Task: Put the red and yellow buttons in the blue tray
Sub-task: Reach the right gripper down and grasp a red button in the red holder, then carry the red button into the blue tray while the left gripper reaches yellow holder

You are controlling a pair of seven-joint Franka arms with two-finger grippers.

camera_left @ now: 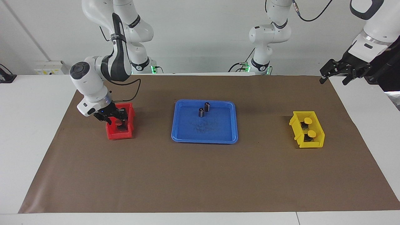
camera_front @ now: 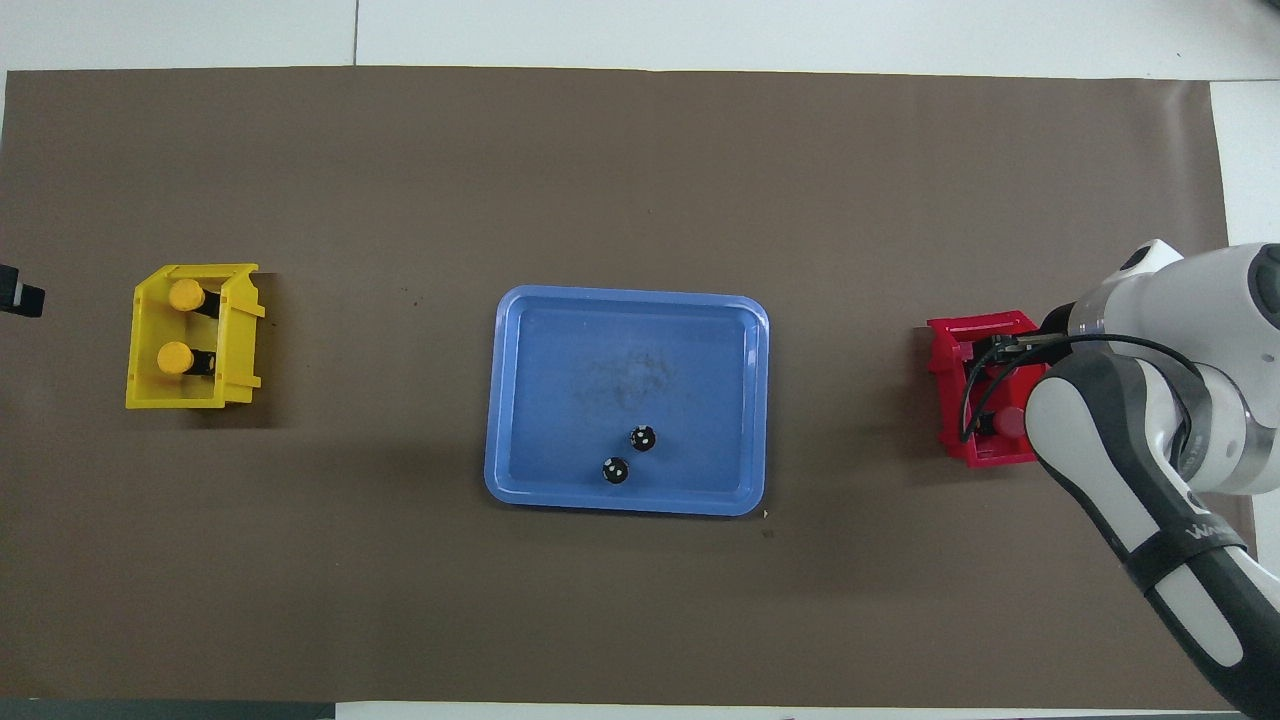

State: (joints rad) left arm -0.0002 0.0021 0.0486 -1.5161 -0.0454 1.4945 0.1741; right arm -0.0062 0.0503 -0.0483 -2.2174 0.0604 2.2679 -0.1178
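Facing view: right claw (camera_left: 118, 119) down inside red bin (camera_left: 111, 133), fingers around a red button (camera_left: 119, 122), grip unclear. Second red button (camera_front: 1008, 421) half hidden by arm. Left claw (camera_left: 336, 74) apart, waiting off the surface. Yellow buttons (camera_left: 308, 121) in yellow bin (camera_left: 313, 144). Blue tray (camera_left: 218, 132) mid-surface.

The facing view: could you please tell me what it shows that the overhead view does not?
Only facing: the right pincer down in the red bin, and the whole left pincer, open, raised over the left arm's end of the table.
Only overhead: white dots on the tops of the cylinders; here the right arm hides its pincer.
Both: the tray holding the two cylinders, the yellow bin with two yellow buttons, one red button.
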